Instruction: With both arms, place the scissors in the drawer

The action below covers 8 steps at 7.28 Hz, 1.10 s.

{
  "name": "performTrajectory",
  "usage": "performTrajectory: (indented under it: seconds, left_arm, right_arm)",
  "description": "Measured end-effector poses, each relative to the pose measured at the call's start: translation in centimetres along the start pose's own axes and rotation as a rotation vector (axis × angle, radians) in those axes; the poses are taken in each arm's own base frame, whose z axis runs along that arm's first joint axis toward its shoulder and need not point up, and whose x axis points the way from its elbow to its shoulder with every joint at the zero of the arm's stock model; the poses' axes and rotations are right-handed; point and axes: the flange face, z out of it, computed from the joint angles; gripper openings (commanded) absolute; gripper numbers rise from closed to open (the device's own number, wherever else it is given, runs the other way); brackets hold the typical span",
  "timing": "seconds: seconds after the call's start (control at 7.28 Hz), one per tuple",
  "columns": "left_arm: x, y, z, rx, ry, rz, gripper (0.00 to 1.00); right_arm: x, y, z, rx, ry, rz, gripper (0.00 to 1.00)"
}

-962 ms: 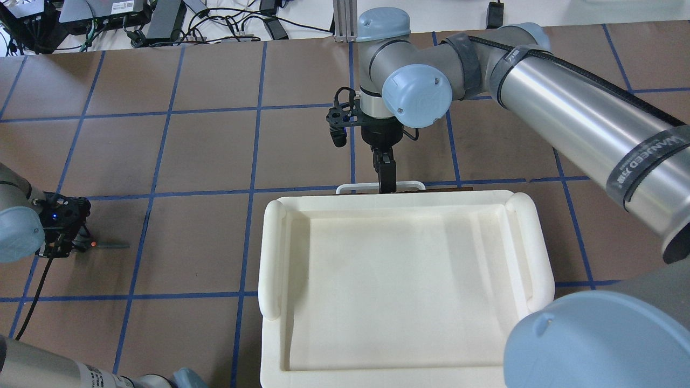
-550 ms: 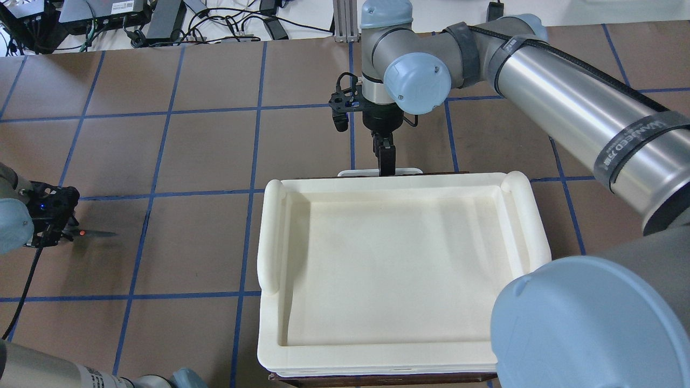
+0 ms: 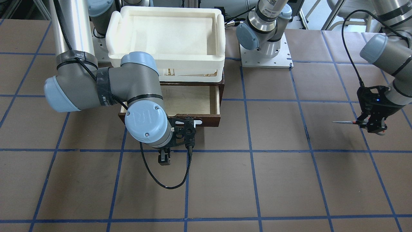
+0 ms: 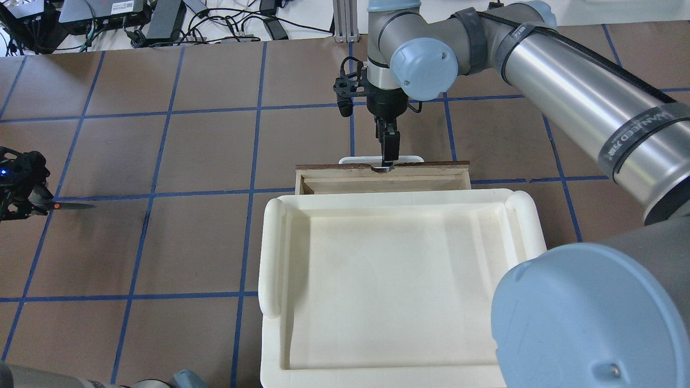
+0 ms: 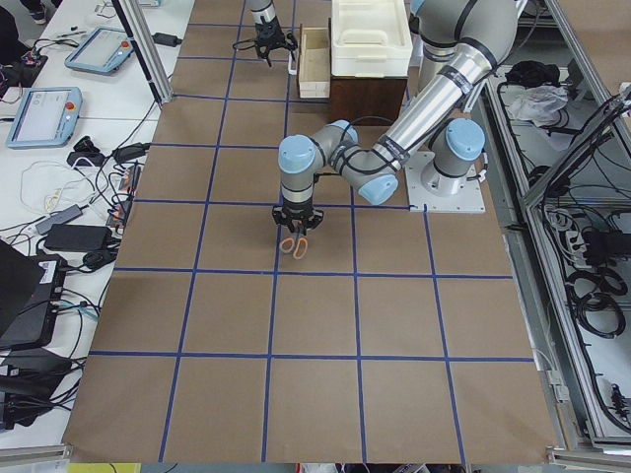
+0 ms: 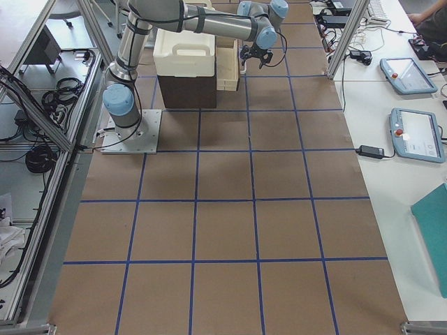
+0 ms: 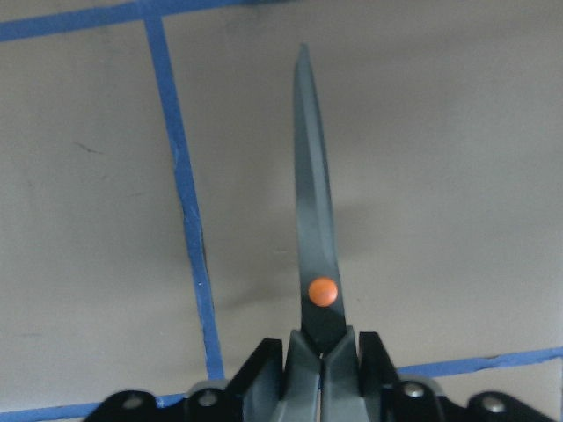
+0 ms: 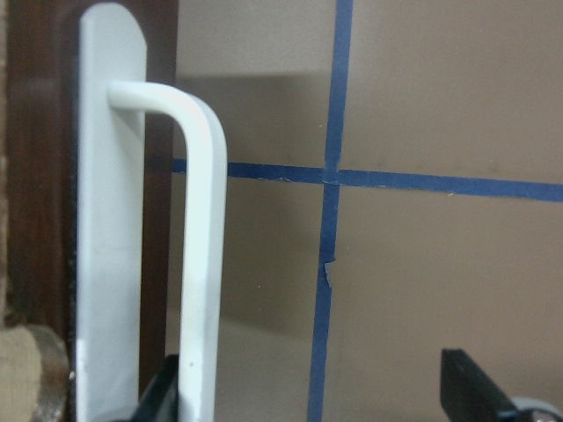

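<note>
My left gripper (image 4: 21, 207) is shut on the scissors (image 4: 67, 205) at their handles and holds them off the table at the far left. The dark blades and orange pivot dot (image 7: 323, 291) point away from the fingers; the scissors also show in the front view (image 3: 346, 122). The dark brown drawer (image 4: 383, 182) is pulled partly out under the white tray, and its pale plywood inside (image 3: 190, 100) shows. My right gripper (image 4: 388, 157) is open at the white bar handle (image 8: 198, 264), with one finger (image 8: 165, 396) behind the bar and the other (image 8: 475, 387) well apart.
The white plastic tray (image 4: 269, 253) sits on top of the dark cabinet and covers the back of the drawer. My right arm's wrist (image 3: 146, 120) hangs over the drawer's front. The brown table carries a blue tape grid. Cables and devices lie beyond the far edge (image 4: 161, 21).
My right gripper has moved away from the robot and drawn the drawer out, so its plywood inside now shows. My left gripper has carried the scissors further left and up off the table.
</note>
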Motion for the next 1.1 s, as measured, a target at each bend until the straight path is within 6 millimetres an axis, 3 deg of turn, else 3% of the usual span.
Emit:
performTrajectory:
  seconds: [0.27,0.55,1.1]
  left_arm:
    - [-2.8,-4.1,-5.3,0.013,0.015,-0.015,0.0]
    - [-4.3,-9.1,-8.9,0.022,0.029,-0.083,0.0]
    - [-7.9,-21.6,-17.8,0.018,0.04,-0.248,0.0]
  right_arm:
    - [0.6,0.7,-0.8,0.003,0.016,-0.004,1.0]
    - [1.6,0.9,-0.6,0.007,0.042,-0.006,1.0]
    - [3.0,0.9,-1.1,-0.003,0.081,-0.014,1.0]
